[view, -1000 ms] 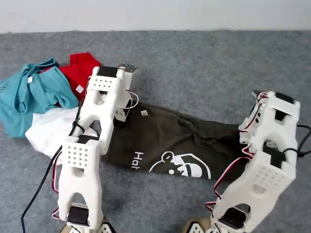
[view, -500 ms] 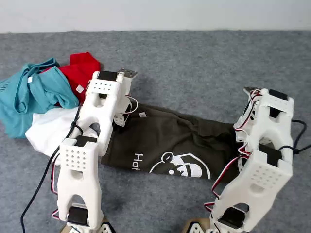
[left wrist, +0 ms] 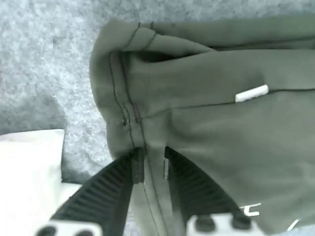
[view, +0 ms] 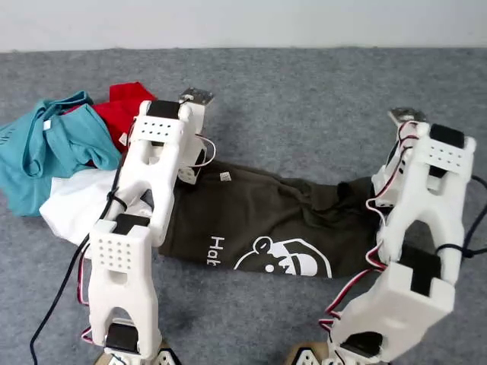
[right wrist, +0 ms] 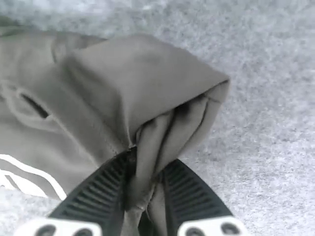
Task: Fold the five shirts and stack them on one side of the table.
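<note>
**A:** How far along?
**B:** Barely begun. On the grey felt table (view: 319,99), the dark olive shirt with white bear print (view: 259,220) lies folded lengthwise mid-frame.
**A:** The others?
**B:** A crumpled heap of teal, red and white shirts (view: 68,152), upper left, unstacked.
**A:** Grippers?
**B:** The left gripper (left wrist: 149,164) is slightly open over the olive shirt's hem, and the right gripper (right wrist: 145,169) pinches its bunched end.

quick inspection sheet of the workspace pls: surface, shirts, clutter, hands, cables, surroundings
surface: grey felt-like cover, flat.
job's things: dark green shirt folded lengthwise between the arms; teal shirt, red shirt and white shirt heaped unfolded at one side.
clutter: nothing seen.
grippers: left hand slightly open over the dark green shirt's stitched edge; right hand shut on its bunched end.
cables: black cable trails beside one arm; red and white wires loop along the other.
surroundings: pale wall behind.
</note>
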Motion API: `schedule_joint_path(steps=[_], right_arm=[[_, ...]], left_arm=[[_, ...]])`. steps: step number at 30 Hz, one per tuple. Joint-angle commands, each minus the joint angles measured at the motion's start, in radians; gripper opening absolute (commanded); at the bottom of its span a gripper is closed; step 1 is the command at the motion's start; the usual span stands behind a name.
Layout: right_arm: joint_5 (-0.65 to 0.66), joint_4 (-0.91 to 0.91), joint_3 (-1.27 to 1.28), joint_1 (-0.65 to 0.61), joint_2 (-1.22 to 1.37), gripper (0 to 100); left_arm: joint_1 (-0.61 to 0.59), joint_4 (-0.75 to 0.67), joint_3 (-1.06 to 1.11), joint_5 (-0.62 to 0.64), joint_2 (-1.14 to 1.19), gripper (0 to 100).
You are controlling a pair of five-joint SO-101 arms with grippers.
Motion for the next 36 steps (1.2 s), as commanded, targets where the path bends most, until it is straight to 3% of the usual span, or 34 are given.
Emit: schedule_joint_path(steps=[1,14,24,36], right_arm=[[0.014,0.028,-0.023,-0.053,-0.077,1.1],[-0.083,0.021,-0.023,-0.364,-0.157,1.1],[-0.13,0.013,-0.109,-0.661,-0.145,1.1],[-0.184,0.018,-0.419,-0.842,0.166,1.1]], left_arm=[[-0.003,-0.008,-0.031,-0.023,-0.072,9],[-0.015,-0.003,-0.031,-0.025,-0.219,9],[-0.204,-0.002,-0.027,-0.025,-0.347,9],[-0.258,-0.002,-0.025,-0.025,-0.35,9]])
